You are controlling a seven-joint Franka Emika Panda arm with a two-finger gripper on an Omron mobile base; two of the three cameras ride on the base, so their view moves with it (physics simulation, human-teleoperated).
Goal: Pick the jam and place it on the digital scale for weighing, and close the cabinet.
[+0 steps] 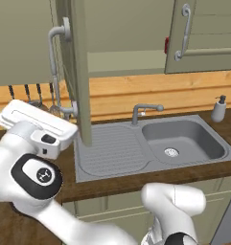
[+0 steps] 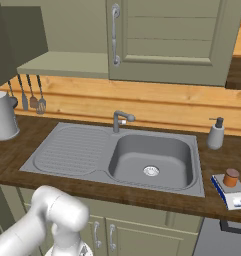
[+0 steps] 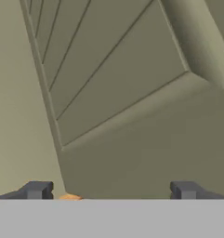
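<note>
Small squat orange-brown jam jar (image 2: 231, 177) standing upright, long axis vertical, darker lid uppermost, on the flat white and blue digital scale (image 2: 233, 196) at the right end of the dark wooden counter (image 2: 219, 161); no label or writing readable on either. Olive-green panelled wall cabinet (image 2: 172, 37): left door (image 1: 77, 67) swung open, edge-on, curved grey bar handle (image 1: 55, 67) vertical; right door shut. Claw (image 3: 111, 191) spread, dark fingertips (image 3: 36, 189) well apart, close to a green panelled surface, nothing between them. Grey steel sink (image 2: 74, 150) mid-counter; white soap dispenser (image 2: 215, 134) beside it.
</note>
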